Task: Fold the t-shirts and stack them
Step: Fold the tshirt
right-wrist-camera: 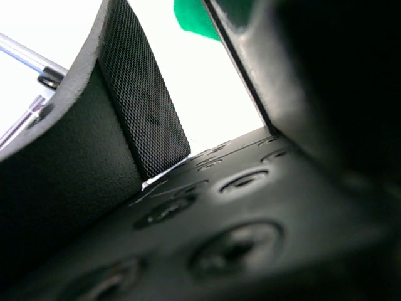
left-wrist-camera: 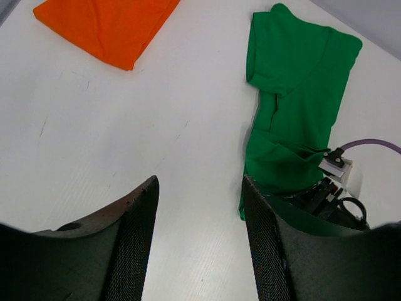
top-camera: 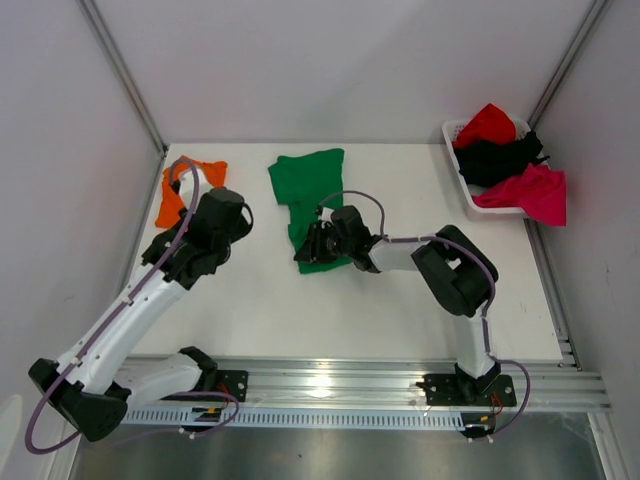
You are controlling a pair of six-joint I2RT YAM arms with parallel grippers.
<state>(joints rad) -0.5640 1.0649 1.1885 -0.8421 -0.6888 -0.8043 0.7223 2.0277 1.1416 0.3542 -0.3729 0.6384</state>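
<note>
Backdrop: white bench [top-camera: 400,300], pale grey walls [top-camera: 330,60] on three sides.
Top view, shirts: orange t-shirt [top-camera: 180,195] lies folded at the far left. The green t-shirt [top-camera: 308,180] is mid-bench, its far part flat and its near part bunched narrow.
Top view, basket: white basket [top-camera: 452,130] in the far right corner holds a red t-shirt [top-camera: 487,122], a black t-shirt [top-camera: 500,158] and a magenta t-shirt [top-camera: 530,190]. The magenta one hangs over the rim.
Top view, right tool [top-camera: 318,245]: sits at the near end of the green t-shirt.
Left wrist view: left tool [left-wrist-camera: 200,182] is wide, with nothing between its fingers and bare bench below. Orange t-shirt is ahead left, green ahead right.
Right wrist view: tool parted partway, with bench showing through the gap and no cloth seen between the pads. Green cloth lies beyond the tips.
</note>
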